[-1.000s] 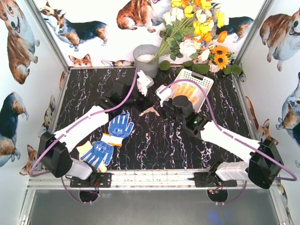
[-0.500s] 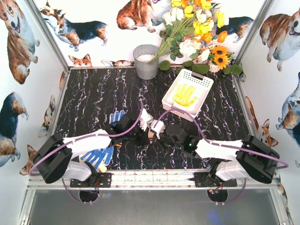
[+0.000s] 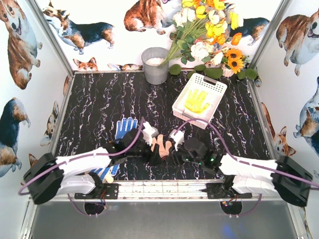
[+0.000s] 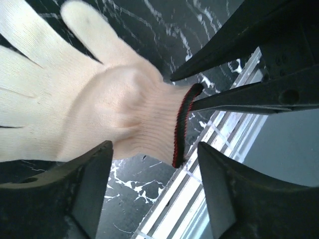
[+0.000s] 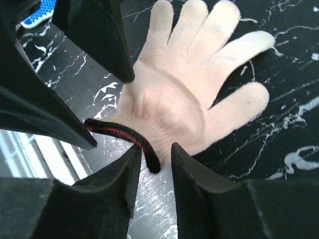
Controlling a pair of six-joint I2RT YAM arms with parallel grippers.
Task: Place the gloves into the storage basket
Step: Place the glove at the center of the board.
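A cream glove (image 3: 160,146) with a black-and-red cuff is in the air just above the marble table near the front edge, fingers pointing away from me. My left gripper (image 3: 155,155) (image 4: 154,148) stands open, its fingers wide on either side of the cuff (image 4: 182,127). My right gripper (image 3: 171,155) (image 5: 155,149) is open by a narrow gap, with the end of the cuff (image 5: 124,135) lying between its fingers. One blue dotted glove (image 3: 124,127) lies left of centre. Another blue glove (image 3: 102,172) is partly under my left arm. A yellow glove (image 3: 196,101) lies in the white storage basket (image 3: 214,85).
A grey metal bucket (image 3: 155,64) stands at the back with a bunch of flowers (image 3: 209,35) beside it. The aluminium front rail (image 3: 164,186) runs just in front of the cream glove's cuff. Walls close the left and right sides.
Both arms have drawn back from the basket to the front edge. Both grippers, shut before, have opened, and the cream glove is just being let go above the table between them.
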